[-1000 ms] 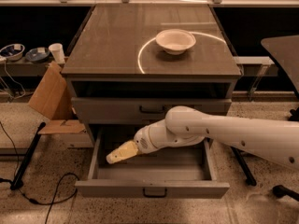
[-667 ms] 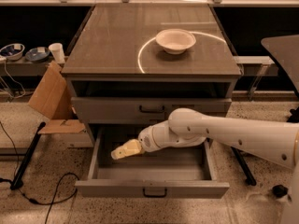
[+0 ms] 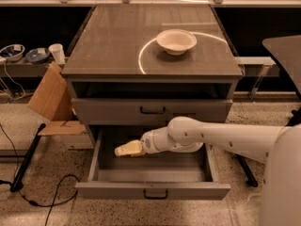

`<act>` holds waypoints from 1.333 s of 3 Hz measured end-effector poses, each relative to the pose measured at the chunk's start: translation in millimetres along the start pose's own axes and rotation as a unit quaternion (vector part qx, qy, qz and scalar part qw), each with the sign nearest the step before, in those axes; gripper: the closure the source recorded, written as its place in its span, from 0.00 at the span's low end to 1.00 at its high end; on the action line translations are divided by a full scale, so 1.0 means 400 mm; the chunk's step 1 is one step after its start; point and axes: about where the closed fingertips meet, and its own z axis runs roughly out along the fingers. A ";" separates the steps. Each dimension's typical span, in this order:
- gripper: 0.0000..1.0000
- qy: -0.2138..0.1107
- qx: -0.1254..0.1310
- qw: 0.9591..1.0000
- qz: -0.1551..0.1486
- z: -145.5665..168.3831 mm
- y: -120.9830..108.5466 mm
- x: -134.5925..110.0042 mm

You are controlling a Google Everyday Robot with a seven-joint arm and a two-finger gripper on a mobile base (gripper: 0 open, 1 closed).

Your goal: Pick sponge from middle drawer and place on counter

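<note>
The middle drawer [image 3: 153, 190] is pulled out wide below the closed handled drawer [image 3: 153, 110]. My white arm reaches in from the right. My gripper [image 3: 129, 149], with its yellowish tip, is inside the drawer at its left middle, a little above the drawer floor and pointing left. I cannot make out a sponge apart from the yellowish tip; it is hidden or out of view. The counter [image 3: 117, 41] is the glossy grey-brown cabinet top with a pale curved ring mark.
A white bowl [image 3: 176, 40] sits on the counter's right middle. A cardboard piece [image 3: 49, 98] leans at the cabinet's left. A white cup [image 3: 57, 53] and dishes [image 3: 11, 51] stand on a low shelf at the left. A black cable [image 3: 51, 197] lies on the floor. A dark table [image 3: 284, 51] is at the right.
My gripper has moved slightly to the right and down inside the open drawer. The drawer and the bowl have not moved.
</note>
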 end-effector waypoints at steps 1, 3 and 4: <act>0.00 -0.014 0.017 1.000 0.017 0.042 -0.042 -0.010; 0.00 -0.029 0.060 0.996 0.052 0.095 -0.142 0.018; 0.00 -0.040 0.081 0.993 0.072 0.113 -0.171 0.025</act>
